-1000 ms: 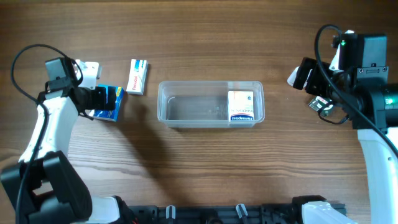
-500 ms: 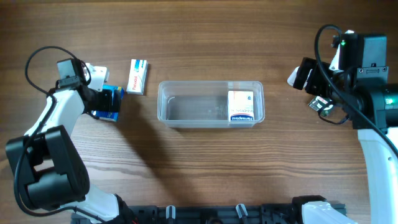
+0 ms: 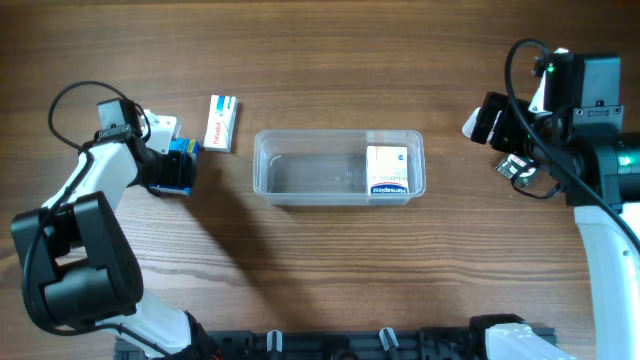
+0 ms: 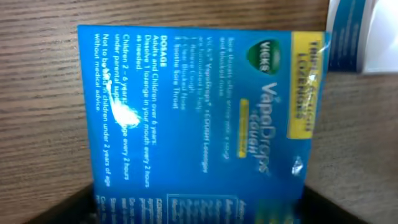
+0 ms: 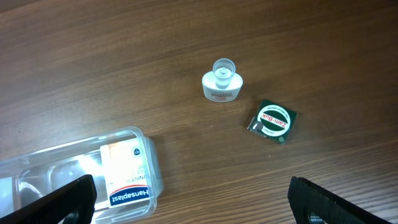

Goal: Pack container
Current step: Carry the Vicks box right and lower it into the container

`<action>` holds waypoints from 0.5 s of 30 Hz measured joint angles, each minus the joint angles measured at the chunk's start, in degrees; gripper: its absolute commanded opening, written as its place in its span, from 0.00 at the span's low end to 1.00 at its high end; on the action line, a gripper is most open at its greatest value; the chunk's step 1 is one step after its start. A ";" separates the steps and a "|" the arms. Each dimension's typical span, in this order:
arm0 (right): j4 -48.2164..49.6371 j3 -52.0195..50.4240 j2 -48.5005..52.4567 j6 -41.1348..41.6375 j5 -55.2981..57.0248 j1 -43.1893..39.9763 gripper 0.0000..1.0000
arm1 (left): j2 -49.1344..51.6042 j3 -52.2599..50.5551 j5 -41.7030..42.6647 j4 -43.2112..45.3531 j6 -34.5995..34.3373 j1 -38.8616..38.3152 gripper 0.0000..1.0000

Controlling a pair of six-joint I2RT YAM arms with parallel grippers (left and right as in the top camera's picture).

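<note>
The container [image 3: 300,196] is a clear tub at mid table, with a white Hansaplast box [image 3: 388,170] lying in its right end. My left gripper [image 3: 172,166] is left of it, its jaws on either side of a blue Vicks VapoDrops box [image 3: 182,165], which fills the left wrist view [image 4: 199,118]. A white Panadol box [image 3: 221,122] lies just above and to the right of it. My right gripper [image 5: 193,199] is wide open and empty, high over the table's right side. The tub's right end [image 5: 146,146] shows at the lower left of the right wrist view.
A small white bottle with a clear cap [image 5: 221,84] and a green Zam-Buk tin [image 5: 272,121] lie on the wood right of the tub; the right arm [image 3: 560,110] partly hides them from overhead. The Panadol box corner [image 4: 364,34] shows by the blue box.
My left gripper has turned and shifted slightly right, and the blue box has turned with it. The right arm has not moved.
</note>
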 measured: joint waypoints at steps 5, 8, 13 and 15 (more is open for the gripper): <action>0.00 0.00 0.00 0.00 -0.02 0.00 1.00 | -0.11 0.42 0.04 -0.22 0.07 0.00 0.67; 0.02 0.00 0.00 0.00 0.00 0.00 1.00 | -0.72 0.42 0.00 -0.31 0.04 0.00 0.68; 0.00 0.00 0.00 0.00 0.00 0.00 1.00 | -9.49 1.14 -0.22 -0.55 -0.22 0.00 0.69; 0.02 0.00 0.00 0.00 -0.02 0.00 1.00 | -13.86 2.36 -0.42 -0.35 -1.64 0.00 0.68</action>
